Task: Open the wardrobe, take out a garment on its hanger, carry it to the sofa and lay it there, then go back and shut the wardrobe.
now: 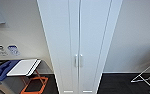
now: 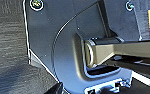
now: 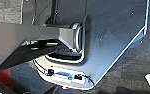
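The wardrobe [image 1: 78,45] stands straight ahead in the head view, tall, narrow and white. Both of its full-height doors are shut, with a thin seam between them. Two small vertical white handles [image 1: 78,60] sit side by side at the seam, low in the picture. The garment and the hanger are hidden behind the shut doors. In the left wrist view a dark part of my left gripper [image 2: 57,89] hangs low over dark carpet beside the robot's own plate. My right gripper [image 3: 53,90] is likewise a dark shape above the carpet in the right wrist view.
Left of the wardrobe stands an orange-framed folding stand [image 1: 34,83] with a white board [image 1: 23,67] and a blue item [image 1: 2,71] beside it. A white wire-legged chair [image 1: 147,76] is at the right. The floor is dark carpet [image 1: 116,83], and the wall behind is white.
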Motion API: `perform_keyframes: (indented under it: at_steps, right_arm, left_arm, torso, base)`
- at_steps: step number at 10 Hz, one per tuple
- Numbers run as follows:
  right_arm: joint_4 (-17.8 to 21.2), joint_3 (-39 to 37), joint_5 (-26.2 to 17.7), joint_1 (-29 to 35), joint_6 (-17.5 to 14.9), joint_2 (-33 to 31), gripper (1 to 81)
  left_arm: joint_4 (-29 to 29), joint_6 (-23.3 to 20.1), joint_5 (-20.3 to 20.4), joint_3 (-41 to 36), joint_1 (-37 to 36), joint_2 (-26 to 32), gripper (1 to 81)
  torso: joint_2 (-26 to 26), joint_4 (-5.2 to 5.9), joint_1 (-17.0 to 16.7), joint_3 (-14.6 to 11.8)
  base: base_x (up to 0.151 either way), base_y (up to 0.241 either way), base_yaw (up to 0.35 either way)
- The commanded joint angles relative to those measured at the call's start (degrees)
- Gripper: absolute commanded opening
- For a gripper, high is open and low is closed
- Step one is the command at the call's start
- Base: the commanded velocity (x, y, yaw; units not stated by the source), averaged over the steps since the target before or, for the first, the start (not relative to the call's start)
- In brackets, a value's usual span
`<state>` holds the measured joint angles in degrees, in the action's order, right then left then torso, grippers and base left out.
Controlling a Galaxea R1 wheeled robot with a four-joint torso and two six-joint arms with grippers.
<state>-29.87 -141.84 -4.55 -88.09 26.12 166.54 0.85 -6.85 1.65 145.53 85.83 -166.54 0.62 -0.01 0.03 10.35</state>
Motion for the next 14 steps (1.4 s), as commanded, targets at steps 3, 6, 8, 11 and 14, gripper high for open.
perform_keyframes:
  at_steps: [3,6,8,11,14]
  right_arm:
    - [0.0,0.3,-3.2,1.0,-0.1,-0.6,81.1]
    - [0.0,0.3,-2.9,1.0,0.0,-0.6,81.1]
    - [-0.2,0.3,-2.9,1.1,0.0,-0.5,81.1]
    - [-0.3,0.3,-2.9,1.2,0.0,-0.4,81.1]
    - [-0.4,0.3,-2.9,1.2,-0.1,-0.5,81.1]
  left_arm:
    - [-0.1,-0.4,-3.8,-0.3,-0.9,0.3,81.1]
    - [-0.1,-0.4,-3.8,-0.4,-0.9,0.2,81.1]
    - [-0.1,-0.4,-3.8,-0.5,-0.8,0.2,81.1]
    - [-0.1,-0.4,-3.8,-0.4,-0.9,0.2,81.1]
    - [-0.2,-0.4,-3.8,-0.3,-0.9,0.2,81.1]
  torso:
    - [0.0,0.00,0.0,0.0]
    - [0.0,0.00,0.0,0.0]
    - [0.0,0.00,0.0,0.0]
    - [0.0,0.00,0.0,0.0]
    - [0.0,0.00,0.0,0.0]
  base:
    - [0.113,0.000,0.000]
    - [0.116,0.000,0.000]
    - [0.115,0.000,0.000]
    - [0.116,0.000,0.000]
    - [0.116,0.000,0.000]
